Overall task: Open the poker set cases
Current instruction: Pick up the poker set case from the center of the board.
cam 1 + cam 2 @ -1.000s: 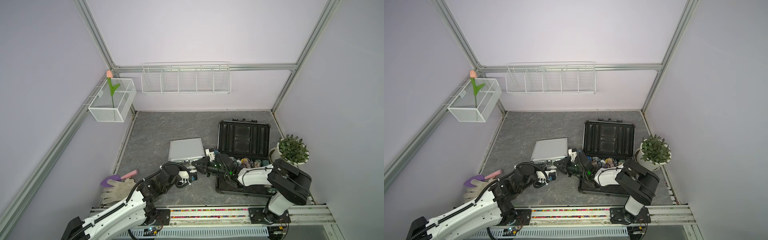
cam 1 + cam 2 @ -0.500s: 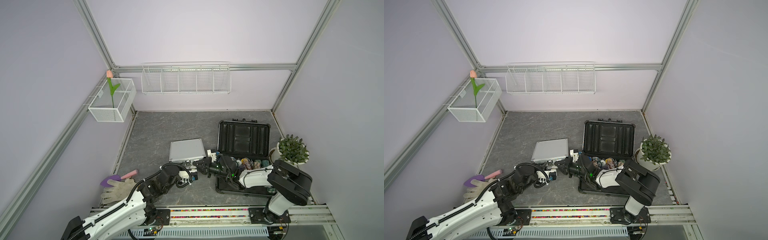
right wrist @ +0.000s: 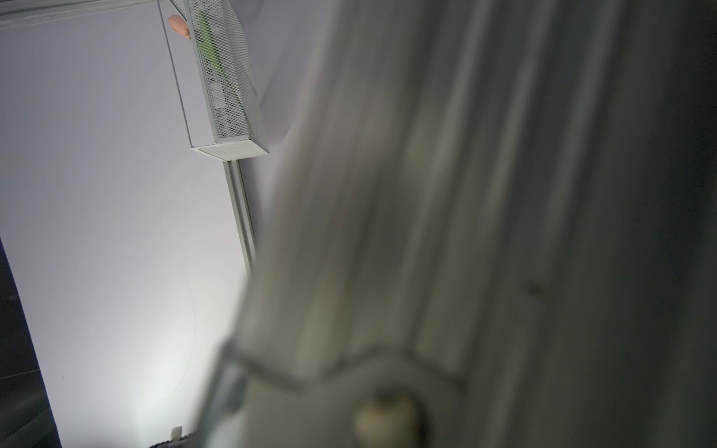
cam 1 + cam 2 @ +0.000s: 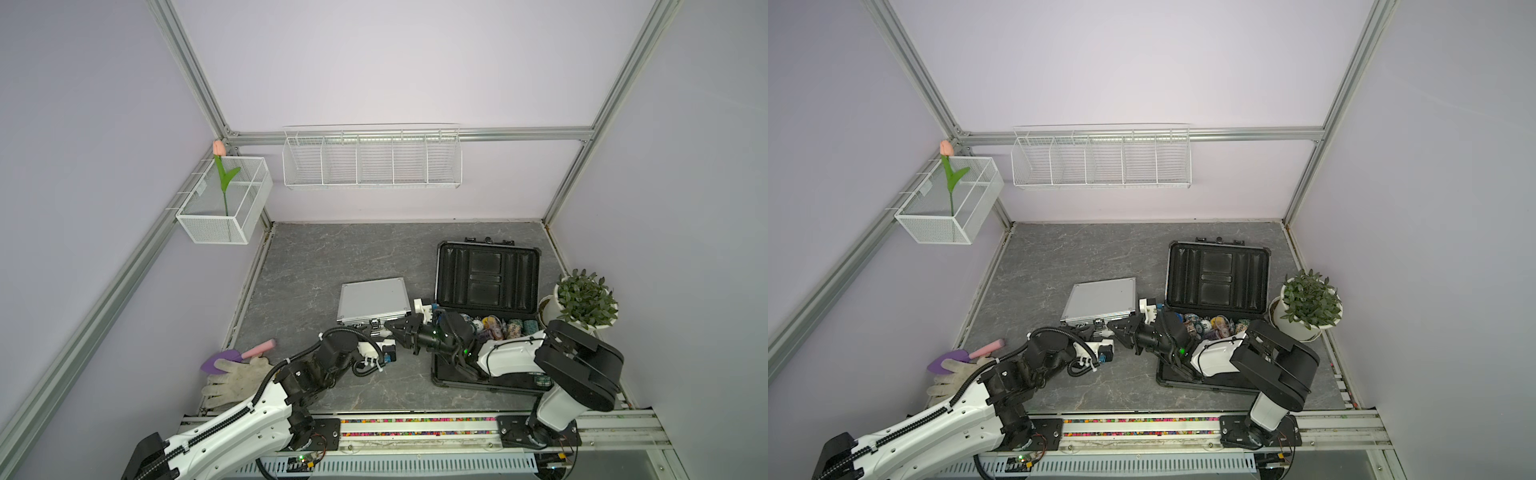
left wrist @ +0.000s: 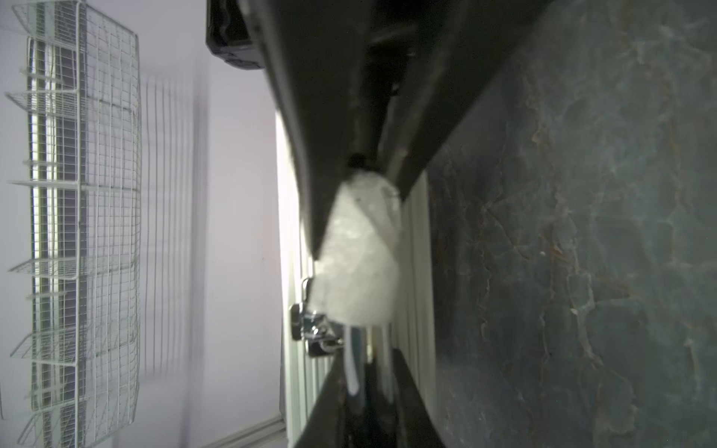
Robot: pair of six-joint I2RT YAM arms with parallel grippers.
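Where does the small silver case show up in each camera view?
In both top views: silver case lies near the picture's centre.
Left wrist: its ribbed side, mid-frame.
Right wrist: blurred ribbed surface filling the right, probably it.
Shared landmark: long wire basket, in both top views and left wrist only.

Silver case [image 3: 426,232], close ahead of right gripper [image 4: 394,326]: pure blur in wrist view. Left gripper [image 4: 374,330] tips by the case's near side. Dark case [image 4: 486,274] base half hidden under right arm [image 4: 507,357].
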